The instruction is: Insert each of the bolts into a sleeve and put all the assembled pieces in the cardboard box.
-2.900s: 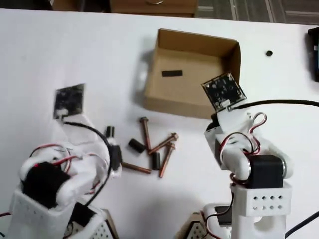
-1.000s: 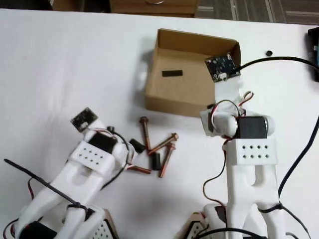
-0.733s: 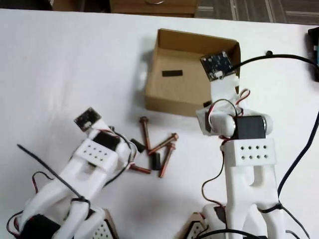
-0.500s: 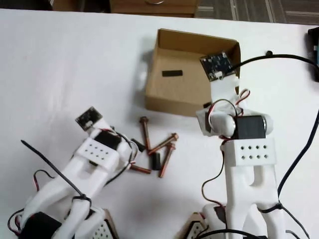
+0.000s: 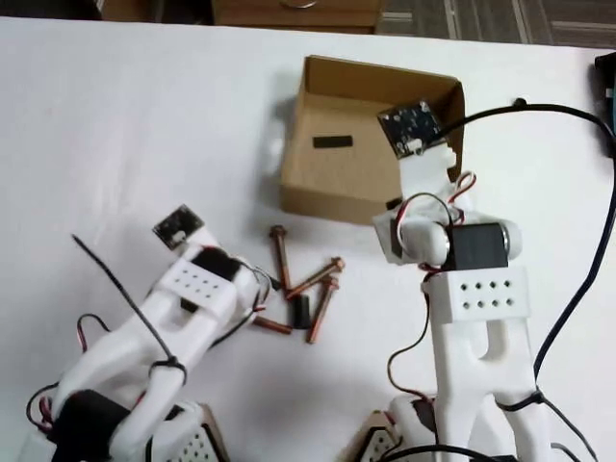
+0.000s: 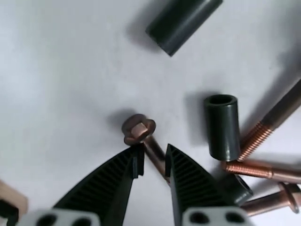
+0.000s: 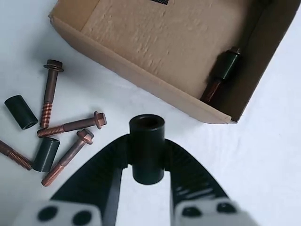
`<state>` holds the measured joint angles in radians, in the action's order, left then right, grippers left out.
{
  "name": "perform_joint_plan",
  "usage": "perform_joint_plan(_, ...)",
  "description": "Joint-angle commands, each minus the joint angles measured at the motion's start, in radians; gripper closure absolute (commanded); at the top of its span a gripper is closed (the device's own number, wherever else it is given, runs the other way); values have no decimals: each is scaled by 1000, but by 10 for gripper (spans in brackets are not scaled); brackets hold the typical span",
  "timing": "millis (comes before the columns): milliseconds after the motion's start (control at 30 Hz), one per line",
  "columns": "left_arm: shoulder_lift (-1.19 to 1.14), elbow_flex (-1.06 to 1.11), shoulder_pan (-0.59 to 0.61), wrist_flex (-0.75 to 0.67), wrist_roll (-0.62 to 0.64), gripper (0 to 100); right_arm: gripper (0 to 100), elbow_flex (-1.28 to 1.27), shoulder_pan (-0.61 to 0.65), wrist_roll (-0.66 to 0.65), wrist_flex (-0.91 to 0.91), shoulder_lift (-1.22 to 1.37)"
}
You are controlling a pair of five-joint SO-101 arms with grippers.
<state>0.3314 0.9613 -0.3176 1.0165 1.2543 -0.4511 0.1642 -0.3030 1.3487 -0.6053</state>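
Your left hand [image 6: 153, 160] is down on the worktop [image 6: 56, 84], pinched narrow round a bolt [image 6: 138, 130] just under its head, with loose sleeves [image 6: 222, 126] close by. Your right hand [image 7: 146, 162] grips a sleeve [image 7: 147, 141] upright, just outside the box [image 7: 141, 79]. One assembled piece [image 7: 221, 75] lies in the box's corner, and spare bolts [image 7: 50, 89] lie on the worktop near it.

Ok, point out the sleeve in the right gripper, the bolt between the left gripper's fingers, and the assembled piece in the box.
sleeve [image 7: 147, 150], right wrist view, its side wall.
bolt [image 6: 139, 130], left wrist view, its hex head.
assembled piece [image 7: 225, 66], right wrist view, its black sleeve.
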Motion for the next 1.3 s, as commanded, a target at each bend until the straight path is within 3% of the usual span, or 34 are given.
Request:
perform_joint_plan(0,-54,-27,3,-48,6,901,979,52,7,8,-2,1)
perform_joint_plan(400,-97,-28,3,-94,6,902,979,52,5,8,-4,1)
perform_joint_plan(533,-97,-21,3,-95,6,985,979,54,4,8,-24,1)
perform_joint_plan(700,-86,-33,5,-77,5,976,979,63,7,6,-24,2)
perform_joint_plan(867,-86,-219,6,91,-21,976,979,63,7,6,-22,-4)
perform_joint_plan(1067,-81,-608,52,440,-180,976,979,63,8,8,-18,-5)
perform_joint_plan(1267,-28,-843,95,617,-330,976,979,63,8,8,-21,1)
